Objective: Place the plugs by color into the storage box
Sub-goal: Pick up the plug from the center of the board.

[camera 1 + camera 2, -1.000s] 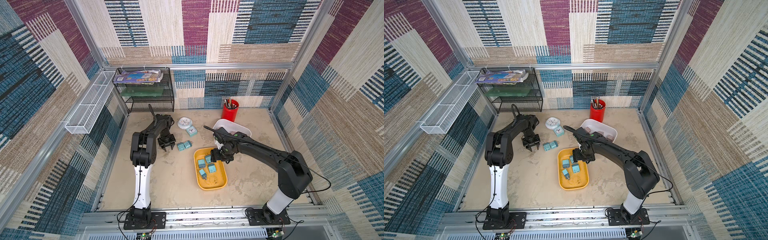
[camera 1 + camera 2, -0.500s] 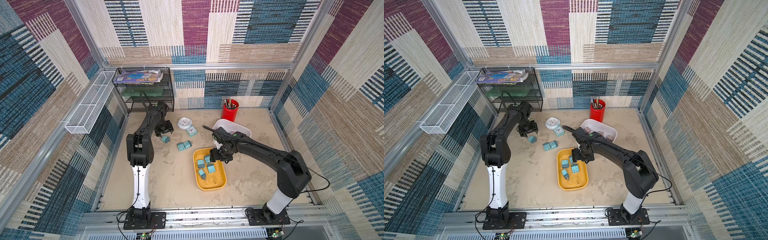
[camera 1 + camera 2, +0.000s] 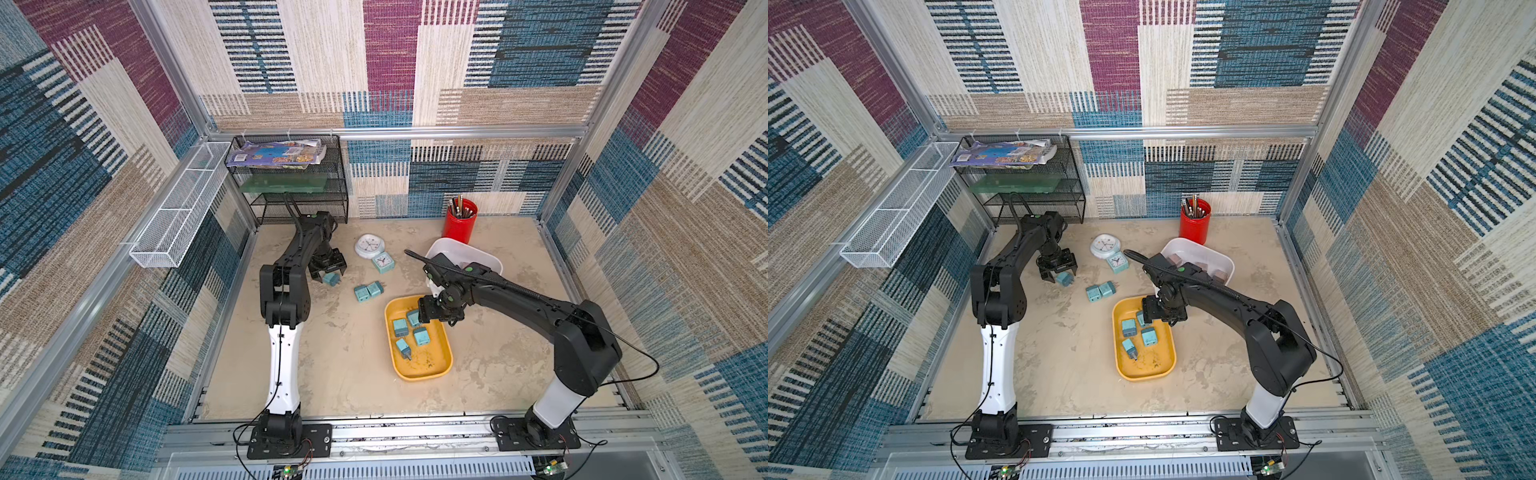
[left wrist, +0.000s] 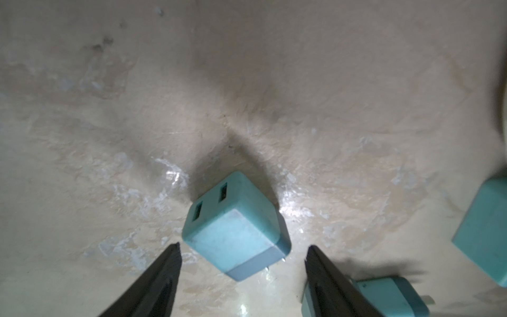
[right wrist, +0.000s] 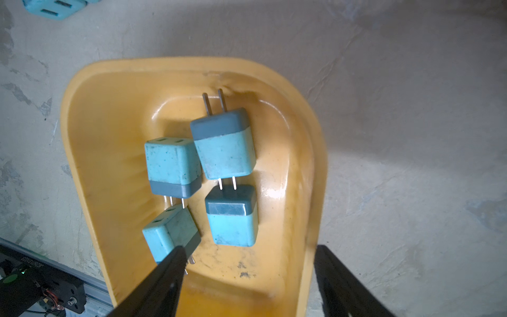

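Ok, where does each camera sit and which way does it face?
Both top views: high at the front, looking down at the table; left arm, right arm whole.
Left wrist: behind the open left end effector, looking down at a teal plug.
Right wrist: behind the right end effector, looking down into the yellow tray.
Shared: both top views show the yellow tray and teal plug too.

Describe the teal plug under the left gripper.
The teal plug is a rounded cube of matte, scuffed-looking plastic, with two slots in one face and a darker grey-blue band at the opposite end, where a prong tip shows. It lies on its side on the beige table, between the open jaws of the left gripper, which do not touch it.
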`<state>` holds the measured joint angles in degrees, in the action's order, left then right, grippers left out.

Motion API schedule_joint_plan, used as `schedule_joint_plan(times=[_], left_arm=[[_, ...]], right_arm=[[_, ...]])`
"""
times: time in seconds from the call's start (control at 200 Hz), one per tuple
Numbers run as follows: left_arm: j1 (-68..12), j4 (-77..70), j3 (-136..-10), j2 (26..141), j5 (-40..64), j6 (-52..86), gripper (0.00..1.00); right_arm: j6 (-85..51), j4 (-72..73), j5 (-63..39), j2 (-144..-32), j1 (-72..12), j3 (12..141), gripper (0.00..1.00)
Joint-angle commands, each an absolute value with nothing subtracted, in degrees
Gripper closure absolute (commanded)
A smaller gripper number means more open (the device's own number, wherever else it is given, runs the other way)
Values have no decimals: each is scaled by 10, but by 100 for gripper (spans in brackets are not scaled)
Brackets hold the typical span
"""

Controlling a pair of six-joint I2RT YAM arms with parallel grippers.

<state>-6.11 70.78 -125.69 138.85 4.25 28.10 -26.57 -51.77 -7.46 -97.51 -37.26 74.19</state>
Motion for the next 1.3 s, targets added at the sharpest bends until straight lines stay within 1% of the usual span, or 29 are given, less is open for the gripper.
schedule_joint_plan(times=[0.0,0.19,0.341,0.556,0.666,0.711,0.736,0.801,0.841,0.981,1.297], left_arm=[[-58,717,-1267,1399,54,310,25],[-57,717,-1274,1415,59,336,28],[-51,717,-1272,1422,53,349,35],[-45,724,-1271,1424,26,332,49],[-45,724,-1264,1421,24,311,53],[-45,724,-1262,1418,23,302,53],[-45,724,-1261,1416,24,298,51],[-45,724,-1261,1409,24,285,41],[-45,724,-1265,1403,22,274,37],[-44,724,-1272,1385,-2,247,30],[-34,725,-1309,1426,3,245,31]], right_arm=[[-269,-511,-78,-978,-375,749,24],[-267,-513,-78,-976,-377,749,24],[-265,-515,-76,-974,-378,749,24],[-261,-515,-75,-971,-382,748,24],[-258,-514,-76,-971,-382,748,24],[-256,-513,-78,-973,-383,749,24],[-255,-514,-78,-974,-383,750,24],[-254,-513,-78,-976,-383,753,24],[-252,-513,-79,-978,-383,755,24],[-254,-513,-78,-979,-385,757,24],[-258,-515,-76,-978,-394,756,24]])
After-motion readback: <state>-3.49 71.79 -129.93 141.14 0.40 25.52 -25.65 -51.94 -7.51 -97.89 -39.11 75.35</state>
